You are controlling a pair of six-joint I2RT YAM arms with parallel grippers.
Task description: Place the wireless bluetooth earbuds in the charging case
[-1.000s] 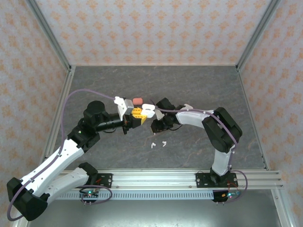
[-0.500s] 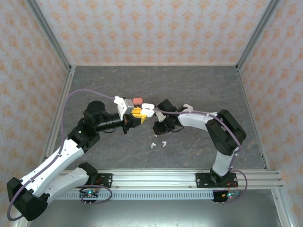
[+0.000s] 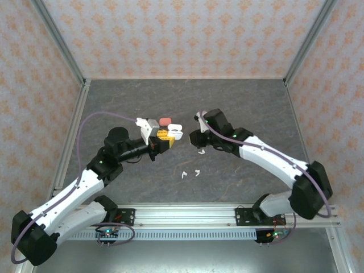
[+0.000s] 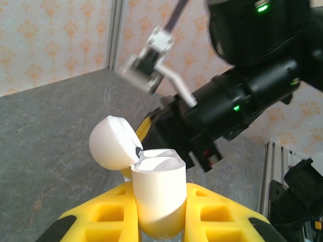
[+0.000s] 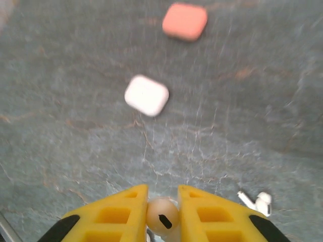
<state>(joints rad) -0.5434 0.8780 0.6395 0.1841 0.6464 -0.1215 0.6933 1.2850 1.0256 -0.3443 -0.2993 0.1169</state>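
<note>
An open charging case [image 4: 158,194] is clamped upright in the left jaws, lid [image 4: 112,143] back, apparently to receive the earbud [image 5: 162,217] pinched between the closed right jaws.

Bright, even overhead light; faint soft shadows on tabletop [image 3: 244,102]. Top view sharp. Right wrist view motion-blurred. Left wrist: white case [image 4: 157,196] overexposed, background soft.

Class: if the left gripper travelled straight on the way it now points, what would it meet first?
Most likely the right gripper, which faces it a short way ahead, shut on an earbud. The open white case held in the left gripper would probably touch first. Depth is hard to judge.
</note>
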